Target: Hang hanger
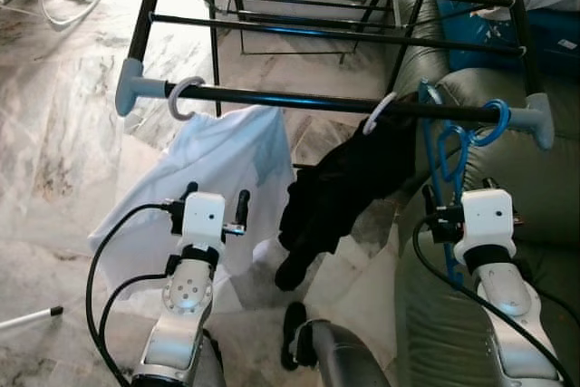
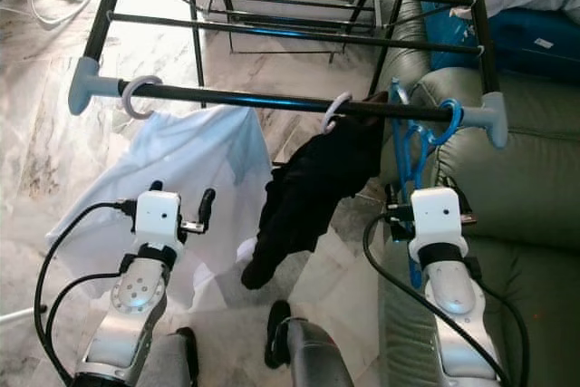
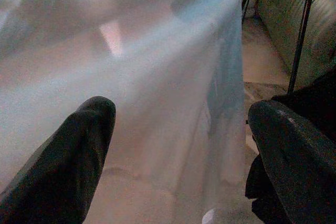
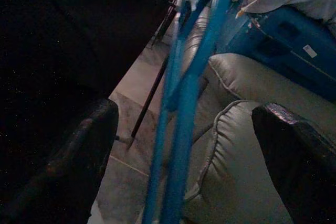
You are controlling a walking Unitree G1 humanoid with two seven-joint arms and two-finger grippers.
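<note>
We see open rail [image 1: 272, 97] between the white shirt [image 1: 217, 169] and black garment [image 1: 349, 183]; the blue hanger [image 1: 453, 147] and sofa [image 1: 535, 178] crowd our right hand [image 4: 184, 145].

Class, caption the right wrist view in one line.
Open right gripper around blue hanger beside the green sofa.

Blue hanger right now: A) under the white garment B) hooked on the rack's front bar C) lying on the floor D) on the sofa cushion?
B: the blue hanger has its hook over the front bar near the bar's right end, with the right gripper open around it.
</note>
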